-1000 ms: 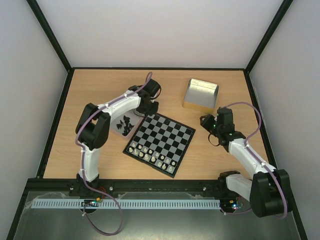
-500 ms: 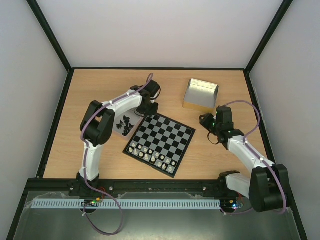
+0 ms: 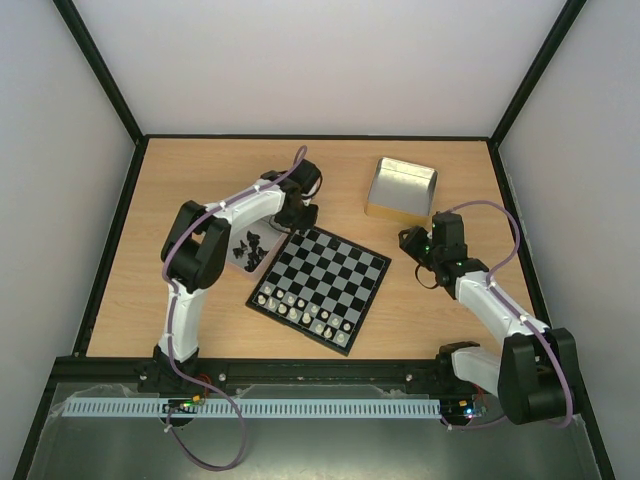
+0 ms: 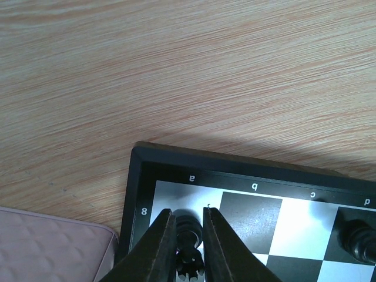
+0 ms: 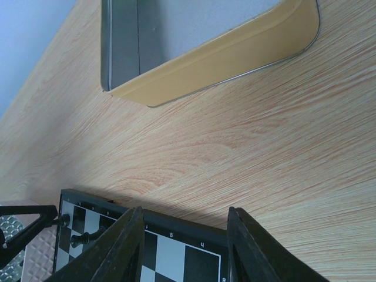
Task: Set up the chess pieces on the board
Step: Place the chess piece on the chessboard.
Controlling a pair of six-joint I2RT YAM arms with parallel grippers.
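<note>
The board [image 3: 322,278] lies in the middle of the table, with pale pieces [image 3: 300,308] along its near rows. My left gripper [image 3: 297,217] is at the board's far-left corner. In the left wrist view its jaws [image 4: 189,235] are shut on a black rook [image 4: 188,230] that stands on the corner square of the board [image 4: 247,205]. Another black piece [image 4: 358,242] stands three squares along that row. More black pieces [image 3: 246,246] lie in a small pinkish tray left of the board. My right gripper [image 3: 414,246] is open and empty, just off the board's right corner [image 5: 176,249].
A shiny metal tray [image 3: 402,188] stands behind and right of the board; it also shows in the right wrist view [image 5: 235,53]. The pinkish tray's edge [image 4: 53,235] lies close beside the board corner. Black frame rails run along the table edges.
The left arm's elbow has shifted a little up and right, with the gripper staying at the board corner. The right gripper has edged slightly forward. Nothing has moved in the last half second.
</note>
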